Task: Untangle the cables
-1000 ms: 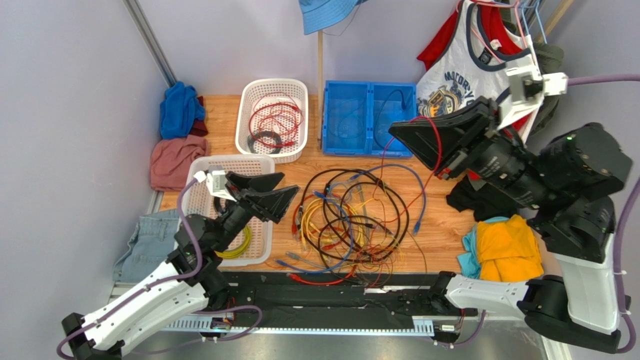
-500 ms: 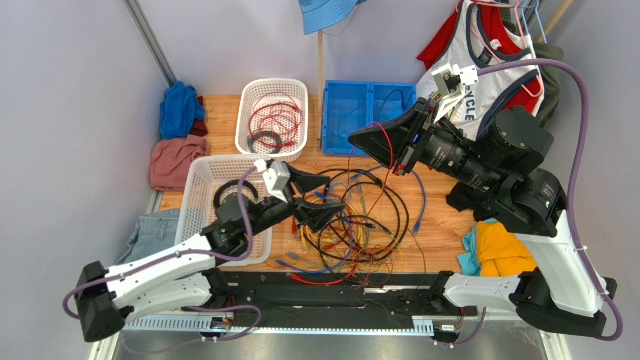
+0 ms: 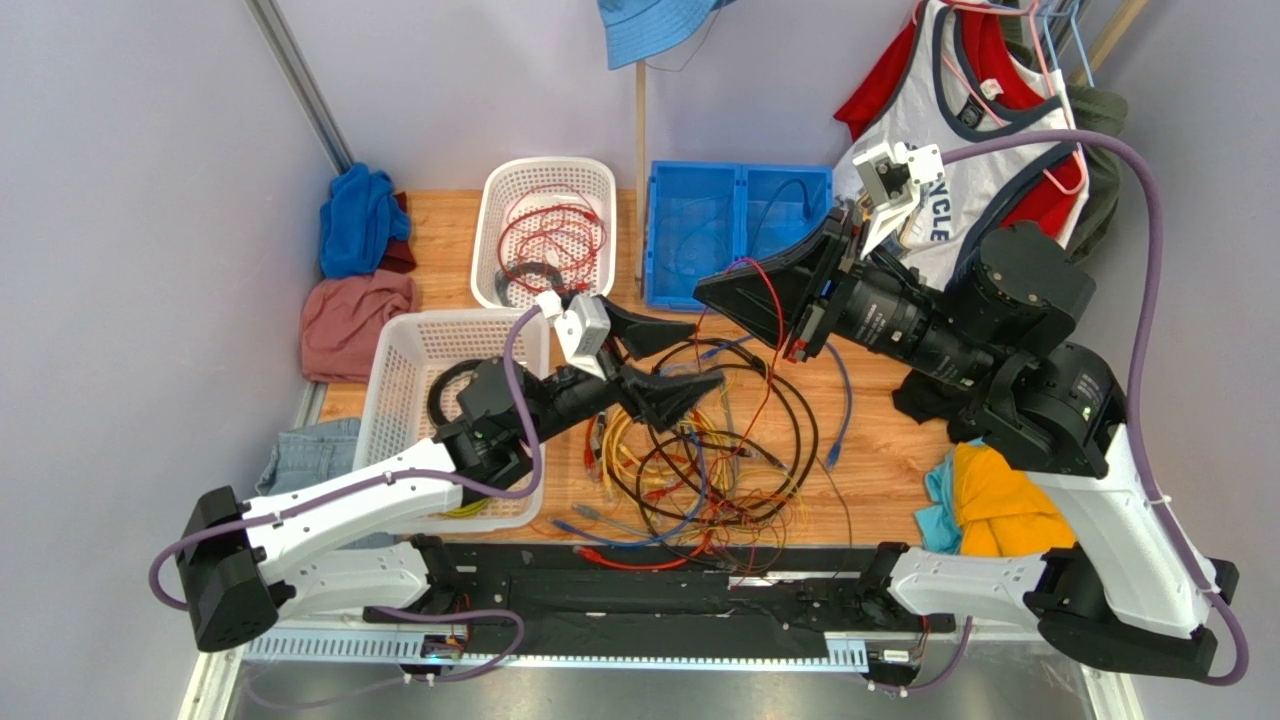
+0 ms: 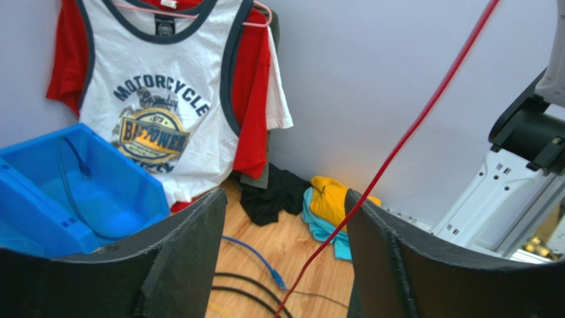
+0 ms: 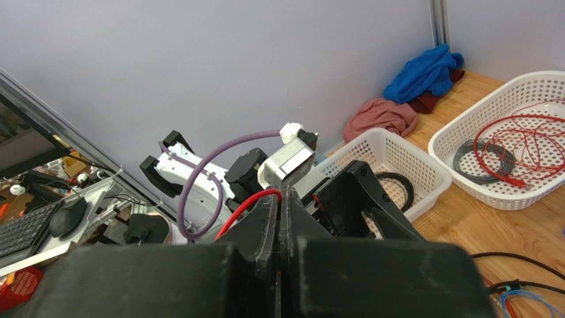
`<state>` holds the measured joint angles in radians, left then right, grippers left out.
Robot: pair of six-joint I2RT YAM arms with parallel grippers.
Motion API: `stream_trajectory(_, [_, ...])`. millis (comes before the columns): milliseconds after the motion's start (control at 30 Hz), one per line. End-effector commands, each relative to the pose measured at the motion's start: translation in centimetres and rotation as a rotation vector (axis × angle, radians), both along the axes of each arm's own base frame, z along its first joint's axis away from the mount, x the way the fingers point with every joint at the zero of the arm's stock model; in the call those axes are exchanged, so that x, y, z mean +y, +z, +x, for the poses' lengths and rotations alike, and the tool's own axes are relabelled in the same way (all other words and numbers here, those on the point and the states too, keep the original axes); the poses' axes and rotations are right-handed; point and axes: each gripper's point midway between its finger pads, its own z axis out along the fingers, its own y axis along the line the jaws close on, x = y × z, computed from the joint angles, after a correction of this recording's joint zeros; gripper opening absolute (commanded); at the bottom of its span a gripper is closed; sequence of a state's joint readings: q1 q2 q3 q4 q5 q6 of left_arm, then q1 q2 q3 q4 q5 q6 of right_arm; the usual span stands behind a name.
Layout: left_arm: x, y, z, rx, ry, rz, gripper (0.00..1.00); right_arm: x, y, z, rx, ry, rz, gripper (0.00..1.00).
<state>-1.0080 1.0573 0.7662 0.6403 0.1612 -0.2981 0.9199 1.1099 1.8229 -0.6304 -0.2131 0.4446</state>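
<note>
The cables (image 3: 699, 450) lie as a knotted heap of black, blue, yellow, orange and red cords on the wooden table. My right gripper (image 3: 703, 288) is shut on a red cable (image 3: 777, 323) and holds it up above the heap's far side. The cable curls out of the shut tips in the right wrist view (image 5: 242, 209). My left gripper (image 3: 700, 357) is open above the heap's left part, just below the right gripper. In the left wrist view the taut red cable (image 4: 421, 112) runs between my open left gripper's (image 4: 285, 195) jaws, close to the right finger (image 4: 378, 238).
A near white basket (image 3: 394, 353) holds black and yellow cables. A far white basket (image 3: 549, 168) holds red and black cables. A blue bin (image 3: 661, 240) is at the back. Clothes lie at the left (image 3: 343, 323) and right (image 3: 1014, 503). A tank top (image 3: 917, 150) hangs behind.
My left gripper has swung from over the near basket rightwards and forwards over the heap, under the red cable. My right gripper has moved left and down with the red cable.
</note>
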Motion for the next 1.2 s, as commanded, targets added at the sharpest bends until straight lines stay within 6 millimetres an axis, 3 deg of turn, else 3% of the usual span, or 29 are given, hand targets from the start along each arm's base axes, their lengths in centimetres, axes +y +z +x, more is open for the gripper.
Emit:
stream_trajectory(0, [-0.9,3.5,0.1,-0.085,-0.008,-0.04,0.34,-0.1,1.0,-0.6,-0.021,0.022,0.039,0.0])
stream_trajectory(67, [-0.8,2.6,0.6,-0.057,0.015,-0.01,0.0,-0.7,0.9,-0.4,-0.033,-0.005,0.033,0.0])
stream_trajectory(100, [-0.5,1.6,0.9,-0.039,0.038,0.006,0.0,-1.1,1.0,-0.2,-0.037,-0.031,0.035,0.0])
stream_trajectory(167, [0.9,2.2,0.2,-0.059,0.047,-0.033,0.0,-1.9,0.8,0.0,-0.044,-0.069,0.029,0.0])
stream_trajectory(200, [1.3,0.8,-0.2,-0.053,0.042,-0.021,0.0,-2.3,0.7,0.6,-0.057,-0.108,0.023,0.0])
stream_trajectory(233, [2.6,2.2,-1.2,-0.086,0.032,-0.075,0.0,-2.6,0.5,0.9,-0.058,-0.129,0.018,0.0])
stream_trajectory(400, [4.5,3.5,-5.8,-0.159,-0.126,-0.105,0.0,-2.1,-1.0,2.7,-0.05,-0.193,-0.016,0.0])
stream_trajectory(567, [6.3,4.3,-6.8,-0.136,-0.128,-0.128,0.0,-0.9,-2.2,4.2,-0.037,-0.218,-0.061,0.0])
stream_trajectory(600, [7.4,5.6,-6.5,-0.139,-0.083,-0.161,0.0,-1.1,-3.0,5.1,-0.025,-0.26,-0.081,0.0])
stream_trajectory(667, [8.1,6.3,-5.8,-0.131,-0.019,-0.133,0.0,-1.1,-4.2,5.7,-0.014,-0.286,-0.112,0.09])
stream_trajectory(700, [9.0,8.1,-5.1,-0.113,0.035,-0.122,0.0,-1.3,-4.8,6.1,-0.009,-0.31,-0.124,0.14])
stream_trajectory(733, [9.3,9.2,-4.8,-0.114,0.059,-0.113,0.0,-1.0,-6.8,6.6,0.013,-0.321,-0.16,0.28])
stream_trajectory(767, [9.6,10.4,-4.6,-0.134,0.085,-0.098,0.0,-1.4,-7.0,6.6,0.01,-0.335,-0.15,0.34])
stream_trajectory(800, [9.9,12.9,-4.3,-0.134,0.108,-0.09,0.0,-1.6,-7.7,7.0,0.019,-0.359,-0.156,0.39])
stream_trajectory(833, [10.0,14.0,-4.2,-0.139,0.117,-0.083,0.0,-1.3,-10.1,7.3,0.042,-0.366,-0.198,0.47])
stream_trajectory(900, [10.1,17.5,-4.1,-0.162,0.13,-0.08,0.0,-1.8,-11.4,7.5,0.058,-0.391,-0.201,0.53])
stream_trajectory(933, [10.2,18.7,-4.0,-0.173,0.136,-0.079,0.0,-1.7,-13.4,7.7,0.077,-0.395,-0.233,0.58])
stream_trajectory(1033, [10.1,22.2,-3.8,-0.192,0.153,-0.079,0.0,-2.1,-15.5,7.6,0.112,-0.408,-0.248,0.62])
stream_trajectory(1067, [11.3,24.9,-4.3,-0.215,0.167,-0.123,0.0,-2.1,-17.5,7.6,0.134,-0.412,-0.278,0.63])
stream_trajectory(1100, [10.3,24.7,-3.5,-0.2,0.172,-0.087,0.0,-2.5,-17.7,7.4,0.14,-0.417,-0.267,0.63])
stream_trajectory(1167, [10.4,26.0,-3.1,-0.214,0.197,-0.08,0.0,-2.8,-19.6,7.3,0.156,-0.422,-0.287,0.64])
